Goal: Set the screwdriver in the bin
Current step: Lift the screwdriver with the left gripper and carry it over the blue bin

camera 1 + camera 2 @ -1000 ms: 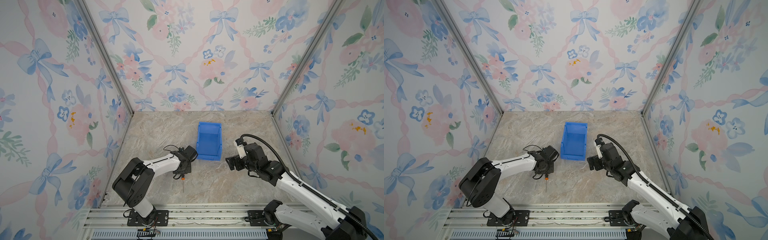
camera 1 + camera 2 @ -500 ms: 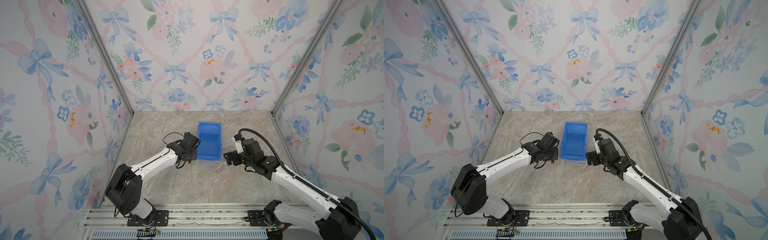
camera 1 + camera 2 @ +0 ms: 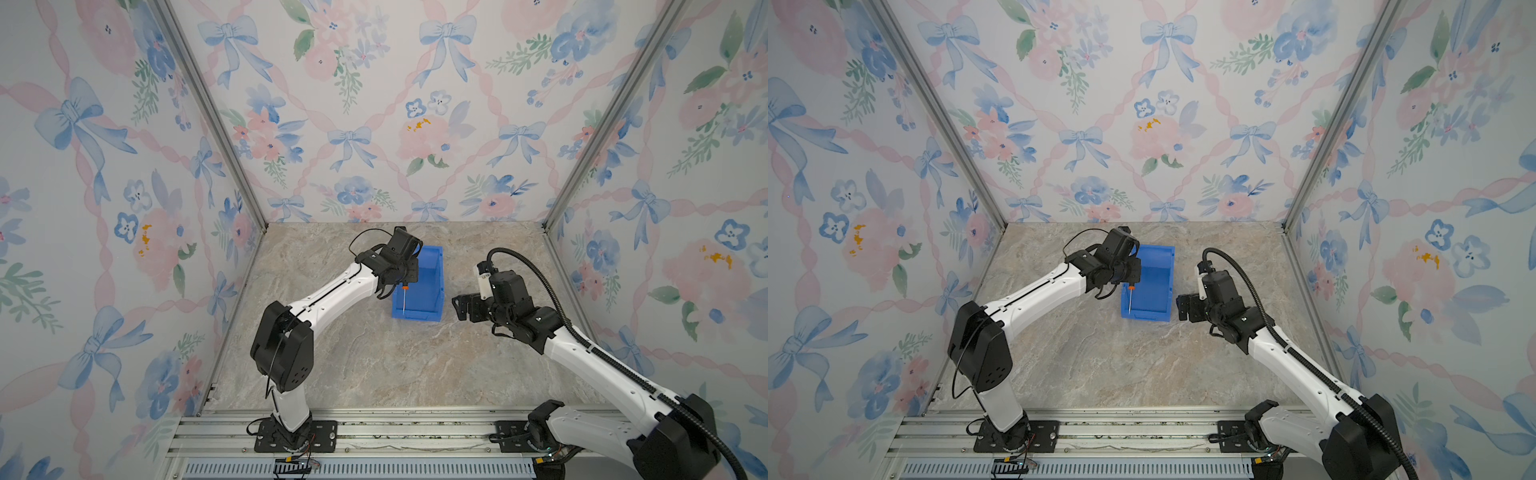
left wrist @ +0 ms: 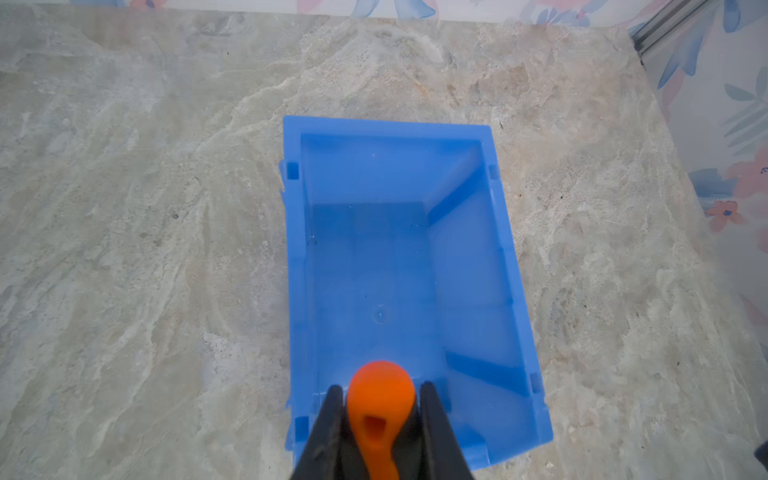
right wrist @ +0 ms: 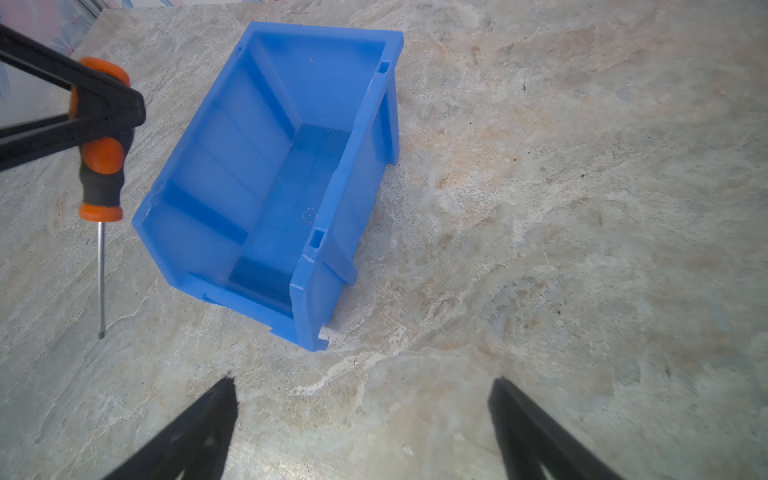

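Left gripper (image 3: pixel 404 284) is clamping the screwdriver (image 3: pixel 404 297) by its handle, fingers (image 4: pixel 328 419) pressing tight on both sides of the orange end. The tool is hanging in the air, shaft pointing down, tip touching nothing. It is not lying in the bin (image 3: pixel 433 250).

In both top views the shaft is showing against the bin's left side, with the orange collar (image 3: pixel 1131 287) just under the gripper (image 3: pixel 1131 282). The left wrist view is showing the handle end (image 4: pixel 380 392) over one short end of the bin (image 4: pixel 294 249). The right wrist view is showing the screwdriver (image 5: pixel 101 166) hanging beside the bin's (image 5: pixel 368 124) outer wall, apart from it, with the left fingers (image 5: pixel 104 110) crossing the handle. Whether the tip is sitting over the inside or just outside the wall, I cannot tell.

The bin is sitting upright on the table (image 3: pixel 353 353), its low cut-down wall facing the arm bases, nothing inside.

Right gripper (image 3: pixel 459 307) is hovering just right of the bin near its low end. Its jaws are standing wide apart and holding nothing, with bare table showing between the fingertips (image 5: pixel 226 399) in the right wrist view. It is not touching the bin.
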### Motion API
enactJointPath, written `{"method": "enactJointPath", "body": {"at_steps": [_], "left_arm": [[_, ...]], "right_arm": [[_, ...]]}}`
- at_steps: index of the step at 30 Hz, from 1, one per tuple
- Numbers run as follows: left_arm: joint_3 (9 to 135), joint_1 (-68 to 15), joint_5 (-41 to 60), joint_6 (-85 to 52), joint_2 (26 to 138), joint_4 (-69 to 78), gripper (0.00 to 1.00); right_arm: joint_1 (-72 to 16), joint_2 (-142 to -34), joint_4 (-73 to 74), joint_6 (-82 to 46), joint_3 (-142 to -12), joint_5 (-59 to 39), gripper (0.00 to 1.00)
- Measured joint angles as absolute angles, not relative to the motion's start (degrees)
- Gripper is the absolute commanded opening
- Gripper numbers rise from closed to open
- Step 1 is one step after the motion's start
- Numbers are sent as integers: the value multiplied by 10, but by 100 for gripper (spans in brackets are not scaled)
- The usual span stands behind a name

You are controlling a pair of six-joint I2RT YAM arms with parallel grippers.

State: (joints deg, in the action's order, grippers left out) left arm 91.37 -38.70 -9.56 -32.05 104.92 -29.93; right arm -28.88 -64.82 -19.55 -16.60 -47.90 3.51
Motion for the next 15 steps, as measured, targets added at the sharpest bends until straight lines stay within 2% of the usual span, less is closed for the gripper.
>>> {"method": "enactJointPath", "body": {"at_steps": [7, 15], "left_arm": [[1003, -387, -109, -327, 1148, -298, 0], [1040, -387, -137, -350, 1212, -279, 0]], "right_arm": [[-284, -638, -211, -173, -479, 47, 97], [-283, -632, -221, -180, -479, 50, 97]]}}
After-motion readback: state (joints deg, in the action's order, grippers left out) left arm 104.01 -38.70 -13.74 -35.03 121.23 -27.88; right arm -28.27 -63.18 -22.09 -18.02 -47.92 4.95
